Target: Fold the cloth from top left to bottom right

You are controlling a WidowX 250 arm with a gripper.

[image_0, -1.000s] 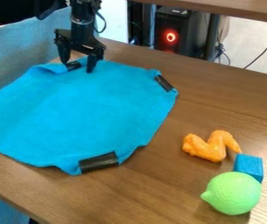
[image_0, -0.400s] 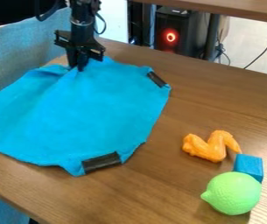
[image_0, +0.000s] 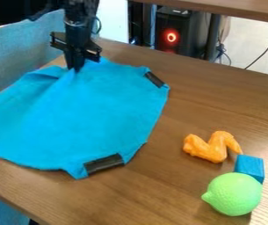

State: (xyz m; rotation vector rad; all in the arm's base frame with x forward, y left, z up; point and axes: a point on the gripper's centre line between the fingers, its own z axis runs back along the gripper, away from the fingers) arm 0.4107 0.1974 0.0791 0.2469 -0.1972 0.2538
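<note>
Pinching the blue cloth (image_0: 89,116) by its far edge, the hand (image_0: 75,69) should lift modestly, then sweep smoothly near and rightward.

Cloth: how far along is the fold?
Done: the gripper has closed on the cloth at its far edge, pinching up creases. In hand: that pinched edge. Left: the whole fold, as the cloth lies spread on the table, its near black-taped corner uncovered.
</note>
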